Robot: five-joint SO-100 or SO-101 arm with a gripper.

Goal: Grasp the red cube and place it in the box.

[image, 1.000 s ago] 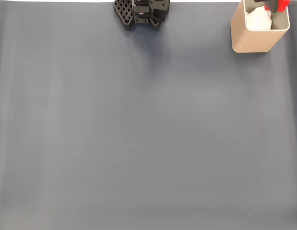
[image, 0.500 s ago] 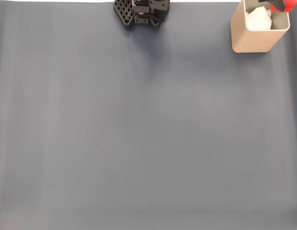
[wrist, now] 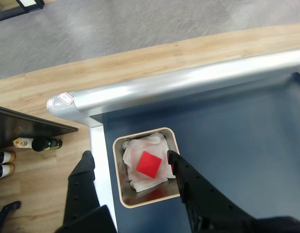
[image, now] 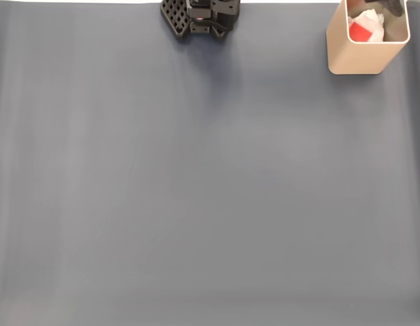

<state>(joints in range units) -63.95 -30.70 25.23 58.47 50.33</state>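
Observation:
The red cube point(wrist: 149, 164) lies inside the box point(wrist: 121, 187) on crumpled white paper, touching neither finger. In the wrist view my gripper point(wrist: 129, 156) hangs open over the box, with one black finger point(wrist: 85, 167) outside the left wall and the other above the right rim. In the fixed view the beige-tan box point(image: 359, 58) stands at the far right corner of the mat, and the red cube point(image: 361, 30) shows inside it on the left. A dark piece of the arm point(image: 394, 5) pokes in above the box's rim.
The arm's black base point(image: 199, 17) sits at the far middle edge of the grey mat point(image: 196, 176). A silver table rail point(wrist: 188, 85) runs just beyond the box, with wooden floor and a dark bottle point(wrist: 40, 143) past it.
The red cube, held above the box's far right rim before, has dropped onto the white paper inside. The gripper has let it go.

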